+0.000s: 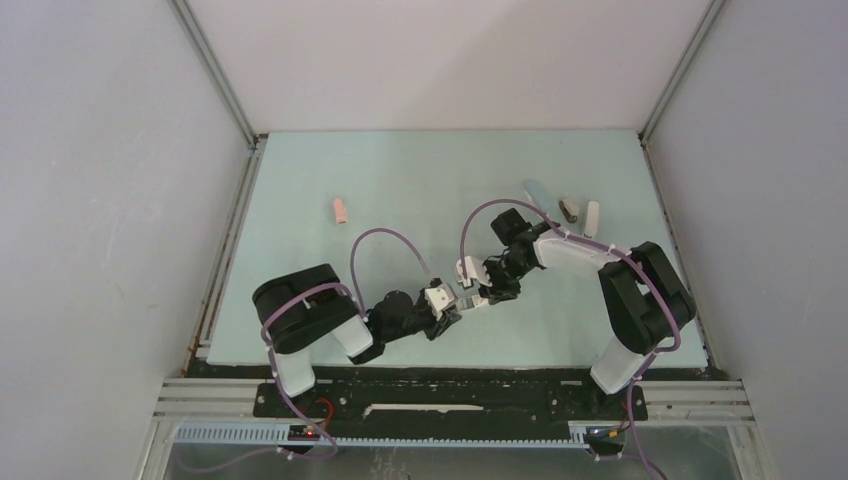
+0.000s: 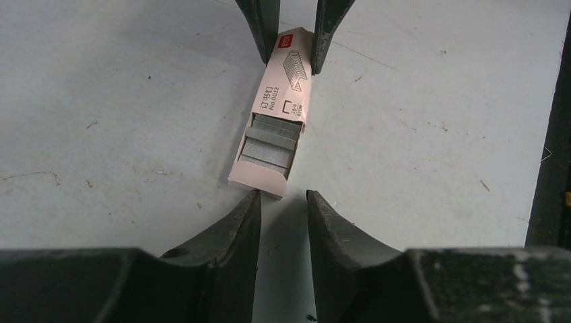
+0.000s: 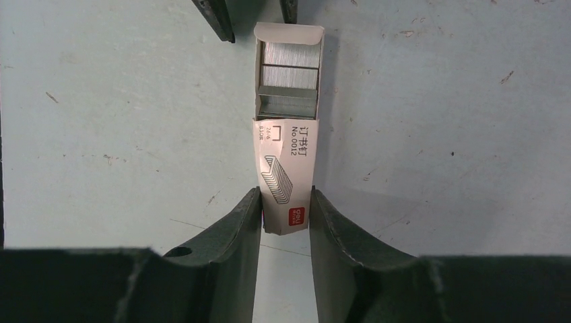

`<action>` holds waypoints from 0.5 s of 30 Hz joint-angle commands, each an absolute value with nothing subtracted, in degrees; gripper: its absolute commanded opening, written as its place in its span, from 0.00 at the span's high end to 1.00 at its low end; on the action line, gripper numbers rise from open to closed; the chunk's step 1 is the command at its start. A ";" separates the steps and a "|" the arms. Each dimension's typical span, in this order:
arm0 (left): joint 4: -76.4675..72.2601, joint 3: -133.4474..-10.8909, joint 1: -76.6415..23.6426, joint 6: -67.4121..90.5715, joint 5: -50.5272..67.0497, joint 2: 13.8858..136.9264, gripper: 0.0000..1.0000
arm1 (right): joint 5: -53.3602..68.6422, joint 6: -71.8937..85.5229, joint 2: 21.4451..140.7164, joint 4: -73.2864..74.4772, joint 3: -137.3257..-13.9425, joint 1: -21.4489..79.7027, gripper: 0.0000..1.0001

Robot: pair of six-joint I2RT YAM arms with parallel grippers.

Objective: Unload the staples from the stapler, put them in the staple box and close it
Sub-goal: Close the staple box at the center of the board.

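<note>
Closest in, the left gripper (image 2: 283, 198): fingers (image 2: 236, 229) partly spread, nothing pinched between them. Just past those tips sits the open tray end of a little pinkish staple box (image 2: 281, 101), lying flat on the pale table (image 2: 101, 101). Can't tell if that end actually touches one left fingertip or just sits right at it.

In the slid-out tray, just ahead of the left fingertips: the staples (image 2: 269, 145), grey metal strips packed side by side, not gripped by anything. Further along, a printed sleeve covering the other half of the box.

Clamped on that sleeve end, by the red logo, one finger pressed on each long edge: the right gripper (image 3: 285, 195), pointing back at the left one. So held at one end only.

Way behind the right fingers, toward the back of the table: white stapler (image 1: 592, 217), beside a small dark thing (image 1: 569, 210) and a pale blue thing (image 1: 535, 192). Well away from the left fingers, off to their left, all alone: pink stapler (image 1: 341, 210).
</note>
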State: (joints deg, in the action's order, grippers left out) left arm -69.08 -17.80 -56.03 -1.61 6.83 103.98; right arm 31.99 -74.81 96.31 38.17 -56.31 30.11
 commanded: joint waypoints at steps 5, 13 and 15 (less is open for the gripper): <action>-71.46 -20.07 -56.29 -3.38 7.14 105.98 0.68 | 33.31 -77.16 96.55 38.97 -56.74 31.25 0.64; -71.79 -20.32 -56.25 -3.03 7.98 106.36 0.71 | 31.73 -77.96 96.23 39.12 -56.18 32.70 0.64; -71.73 -20.52 -56.25 -2.86 8.33 106.51 0.71 | 31.36 -77.90 95.74 39.03 -56.30 33.29 0.63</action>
